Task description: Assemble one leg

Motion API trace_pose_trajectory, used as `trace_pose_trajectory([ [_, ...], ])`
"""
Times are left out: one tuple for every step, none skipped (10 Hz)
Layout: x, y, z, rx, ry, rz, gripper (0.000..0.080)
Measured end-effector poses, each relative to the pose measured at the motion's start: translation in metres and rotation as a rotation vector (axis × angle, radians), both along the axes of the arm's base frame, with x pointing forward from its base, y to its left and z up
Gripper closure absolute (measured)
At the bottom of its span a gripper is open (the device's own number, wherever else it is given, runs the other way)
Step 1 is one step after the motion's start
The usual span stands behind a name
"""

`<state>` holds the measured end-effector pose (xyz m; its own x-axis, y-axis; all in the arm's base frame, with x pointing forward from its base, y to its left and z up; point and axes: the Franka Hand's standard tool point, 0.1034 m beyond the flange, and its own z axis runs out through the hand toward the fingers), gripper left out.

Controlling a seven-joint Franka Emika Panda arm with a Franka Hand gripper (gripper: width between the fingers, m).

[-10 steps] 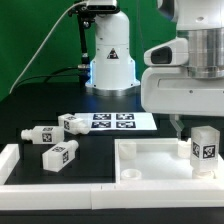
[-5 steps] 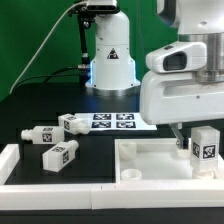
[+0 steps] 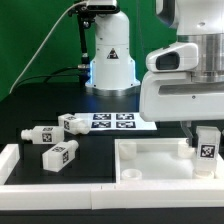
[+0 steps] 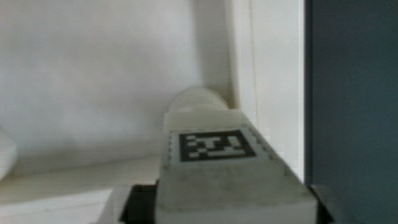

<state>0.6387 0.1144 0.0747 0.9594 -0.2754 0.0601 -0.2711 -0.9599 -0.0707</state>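
My gripper (image 3: pixel 205 133) is shut on a leg (image 3: pixel 207 148), a small white block with a black-and-white tag. It holds the leg upright over the near right corner of the tabletop (image 3: pixel 150 165), a large white tray-like piece. In the wrist view the leg (image 4: pixel 217 150) fills the middle between my jaws (image 4: pixel 228 212), close to the tabletop's raised rim (image 4: pixel 267 60). Whether the leg's lower end touches the tabletop is hidden. Three more legs lie on the black table at the exterior view's left: one (image 3: pixel 69 124), another (image 3: pixel 37 133) and a third (image 3: pixel 60 154).
The marker board (image 3: pixel 112 121) lies flat behind the tabletop. A white robot base (image 3: pixel 110 55) stands at the back. A white border strip (image 3: pixel 15 160) runs along the table's front left. The arm's large white body (image 3: pixel 180 90) hangs over the tabletop's right half.
My gripper has moved slightly lower, closing on the leg at the tabletop's right corner. The three loose legs have not moved.
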Motion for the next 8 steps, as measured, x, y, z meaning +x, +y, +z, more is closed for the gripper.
trace_pose_trajectory([
  [0.0004, -0.0002, -0.0004, 0.007, 0.005, -0.101, 0.0512],
  [0.0008, -0.0006, -0.0007, 0.016, 0.009, -0.198, 0.0512],
  [0.0019, -0.0022, -0.0011, 0.038, 0.012, -0.341, 0.0512],
  [0.002, -0.004, -0.0016, 0.07, 0.017, -0.483, 0.0512],
  [0.0015, -0.0043, -0.0019, 0.098, 0.03, -0.665, 0.0512],
  [0.0012, -0.0047, -0.002, 0.116, 0.044, -0.794, 0.0512],
  [0.0014, -0.0055, -0.0021, 0.135, 0.055, -0.878, 0.0512],
  [0.0015, -0.0066, -0.0023, 0.156, 0.069, -0.992, 0.0512],
])
